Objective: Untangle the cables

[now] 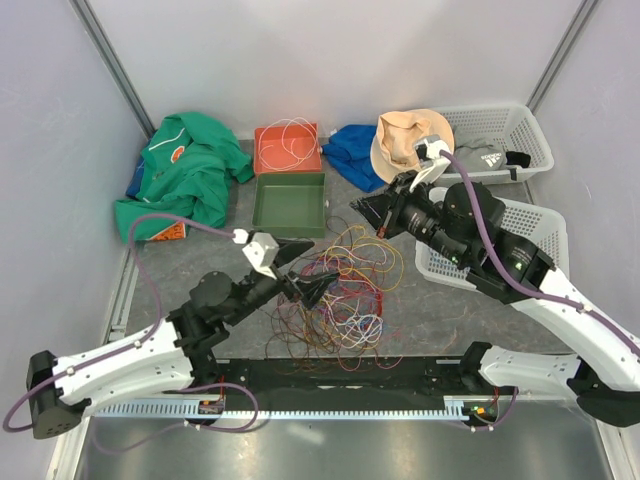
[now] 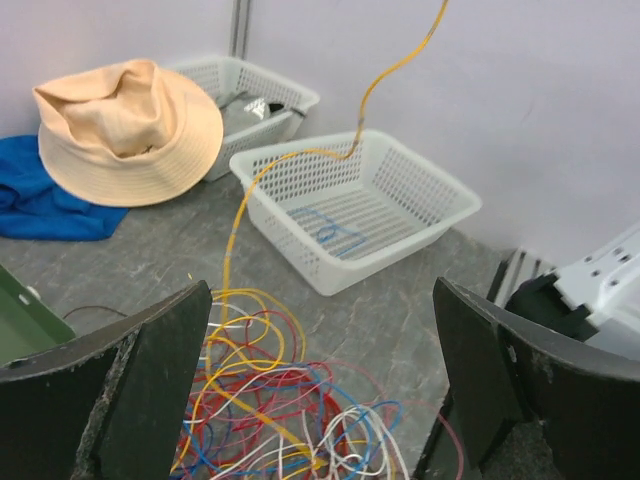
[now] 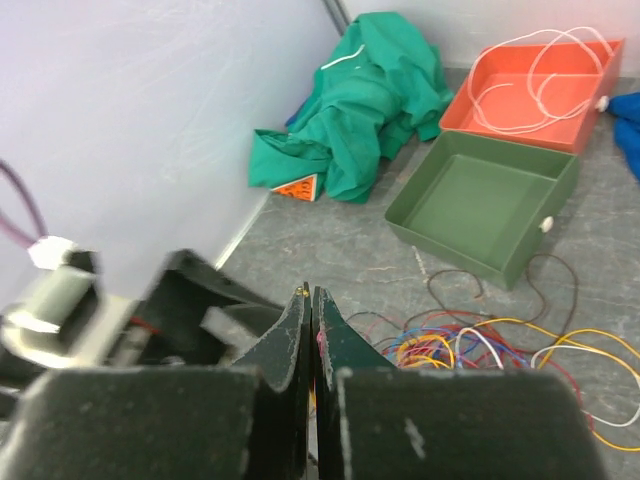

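Loosely heaped on the mottled grey desk (image 1: pixel 425 325), thin glossy multicoloured cables (image 1: pixel 340 290) loop and cross. Left pincer (image 1: pixel 305 268) gapes wide above them; right pincer (image 3: pixel 311 300) is pressed together on one slack yellow strand (image 2: pixel 368 92).

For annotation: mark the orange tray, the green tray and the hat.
orange tray (image 1: pixel 268 162), top view, bare floor.
green tray (image 1: pixel 288 205), top view, bare floor.
hat (image 2: pixel 120 115), left wrist view, crown.
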